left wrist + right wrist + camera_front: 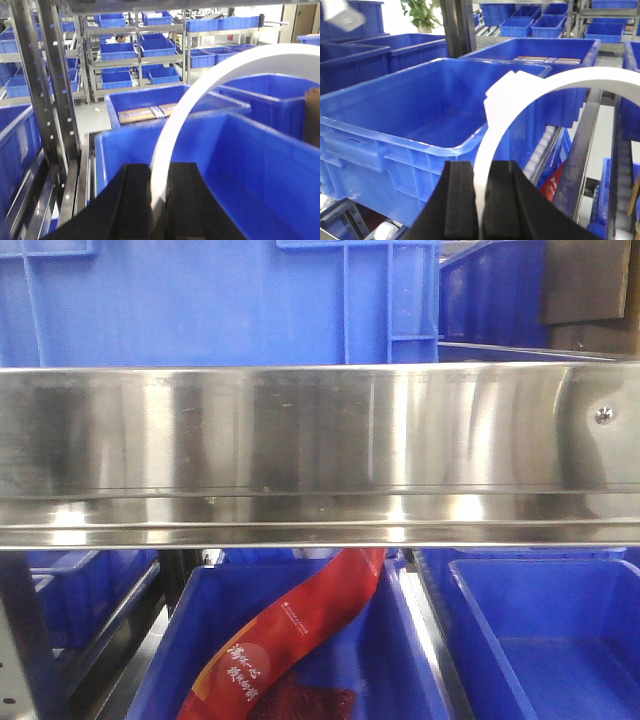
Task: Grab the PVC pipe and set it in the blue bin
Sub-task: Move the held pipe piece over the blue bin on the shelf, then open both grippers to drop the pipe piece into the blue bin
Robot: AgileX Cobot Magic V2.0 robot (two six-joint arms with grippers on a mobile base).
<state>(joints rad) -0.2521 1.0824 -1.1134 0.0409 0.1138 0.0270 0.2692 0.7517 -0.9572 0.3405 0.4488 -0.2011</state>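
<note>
Evidently the left gripper (160, 176) is empty beside the robot's own white part, which arcs up and rightward above the blue bin (270, 165) directly ahead, while the right gripper (481, 176) is empty too, beside a similar white arc (560, 82), a second bin (380, 125) lying forward-left.

Below one steel rail (320, 455) I count three in blue: left bin (75, 585), middle bin (400, 640), right bin (545, 610). There is also one red bag (290, 640). Two grippers, left gripper (159, 200) and right gripper (482, 200), are both empty. One potted plant (422, 10) stands far off.

Bright light, glare on steel rail (400, 510)
</note>
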